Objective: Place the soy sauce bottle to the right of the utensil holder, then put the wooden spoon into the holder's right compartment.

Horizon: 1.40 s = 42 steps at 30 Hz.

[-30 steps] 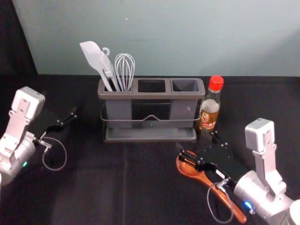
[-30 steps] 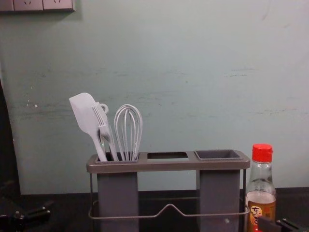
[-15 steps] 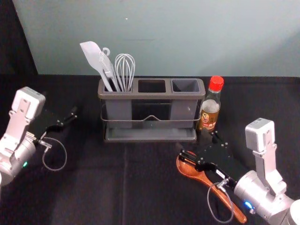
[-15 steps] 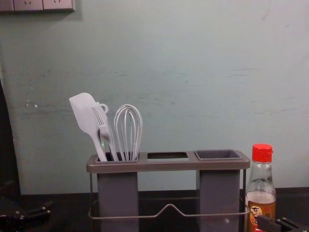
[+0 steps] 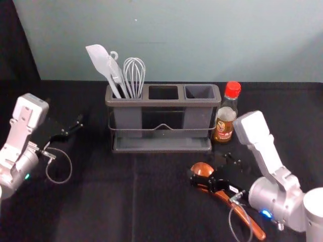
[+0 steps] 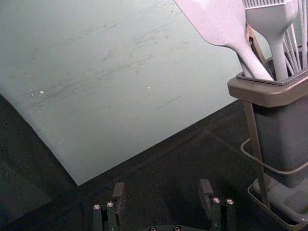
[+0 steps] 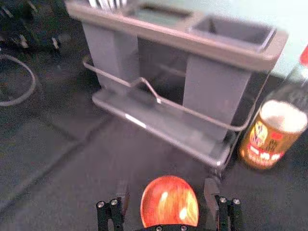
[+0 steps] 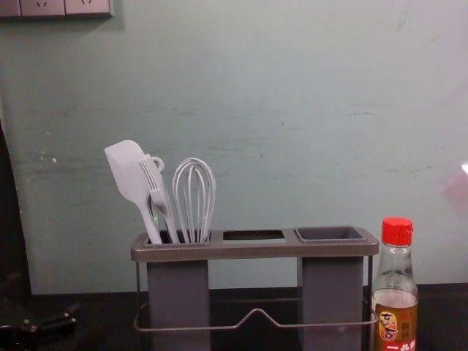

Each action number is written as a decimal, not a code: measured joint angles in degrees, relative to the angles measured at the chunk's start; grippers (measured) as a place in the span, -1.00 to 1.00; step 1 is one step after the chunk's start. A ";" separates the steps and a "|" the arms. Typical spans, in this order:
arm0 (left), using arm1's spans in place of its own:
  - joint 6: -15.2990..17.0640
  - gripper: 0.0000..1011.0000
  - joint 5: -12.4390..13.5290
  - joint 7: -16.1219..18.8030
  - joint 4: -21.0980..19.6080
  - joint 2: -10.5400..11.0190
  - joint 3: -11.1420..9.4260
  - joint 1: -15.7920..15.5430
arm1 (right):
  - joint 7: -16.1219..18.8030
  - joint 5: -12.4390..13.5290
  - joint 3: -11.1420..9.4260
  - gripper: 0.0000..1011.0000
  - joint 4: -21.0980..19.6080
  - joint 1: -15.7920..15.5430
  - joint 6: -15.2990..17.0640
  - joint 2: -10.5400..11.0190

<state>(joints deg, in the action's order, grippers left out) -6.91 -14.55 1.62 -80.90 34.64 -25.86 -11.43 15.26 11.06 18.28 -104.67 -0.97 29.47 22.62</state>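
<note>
The soy sauce bottle [image 5: 225, 121] stands upright just right of the grey utensil holder [image 5: 162, 103], by its right end. In front lies the wooden spoon [image 5: 229, 202], its bowl toward the holder and its handle running to the lower right. My right gripper [image 5: 214, 168] is over the bowl end; in the right wrist view the spoon's bowl [image 7: 169, 201] shows between the spread fingers of the right gripper [image 7: 167, 191]. The holder's right compartment [image 8: 329, 234] has no utensil in it. My left gripper [image 5: 64, 115] idles at the left; its wrist view shows the left gripper [image 6: 162, 193] open.
A white spatula [image 5: 103, 63], a brush and a whisk [image 5: 135, 75] stand in the holder's left compartment. The wall [image 8: 241, 95] rises behind the dark-covered table [image 5: 101, 201]. The holder's wire rail [image 5: 162, 127] runs along its front.
My right gripper's wrist has turned and its camera housing has swung left. The gripper has shifted slightly toward the front, uncovering more of the spoon's bowl and the bottle's base. The left arm is unchanged.
</note>
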 joint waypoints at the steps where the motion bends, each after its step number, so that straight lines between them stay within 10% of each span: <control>1: 0.00 0.98 0.00 0.00 0.00 0.00 0.00 0.00 | -0.17 -0.17 0.22 0.98 -0.53 0.93 4.18 -0.17; 10: 0.00 0.98 0.00 0.00 0.00 0.00 0.00 0.00 | -0.30 -2.78 2.62 0.98 -0.28 6.25 17.62 -1.11; 42: 0.00 0.98 0.00 0.00 0.00 0.00 0.00 0.00 | 4.84 -6.32 3.45 0.98 4.05 9.20 19.17 -2.81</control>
<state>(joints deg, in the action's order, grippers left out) -6.91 -14.55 1.62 -80.90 34.64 -25.86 -11.43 20.10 4.74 21.73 -100.62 8.23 48.64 19.81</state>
